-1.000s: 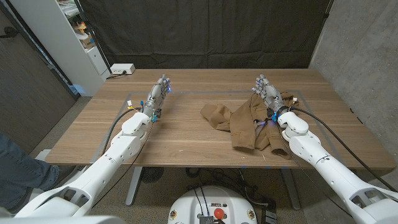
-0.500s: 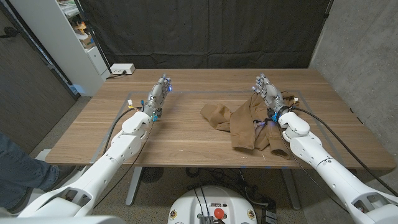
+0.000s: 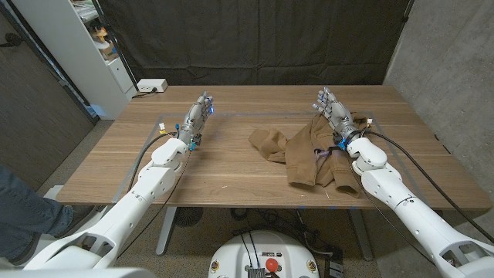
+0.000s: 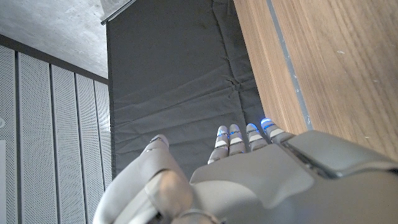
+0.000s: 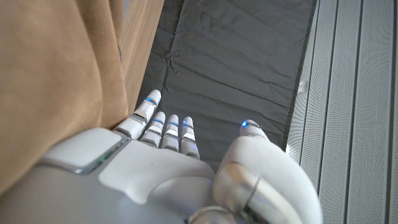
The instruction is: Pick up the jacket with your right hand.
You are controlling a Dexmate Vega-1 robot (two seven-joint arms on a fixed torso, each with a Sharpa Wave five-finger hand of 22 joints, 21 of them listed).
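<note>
Right hand (image 3: 336, 116) stands open beside the jacket (image 3: 307, 150), fingers straight, holding nothing.
Jacket lies crumpled on the table (image 3: 231, 166), at about seven o'clock from the hand; closing from here might catch only a loose fold, and the rest could slide free.

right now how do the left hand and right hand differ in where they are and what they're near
The left hand stands over bare wooden table, apart from any object; the right hand is at the brown jacket, over its far edge. The left forearm crosses bare wood; the right one crosses the jacket. Both have fingers extended and hold nothing.
</note>
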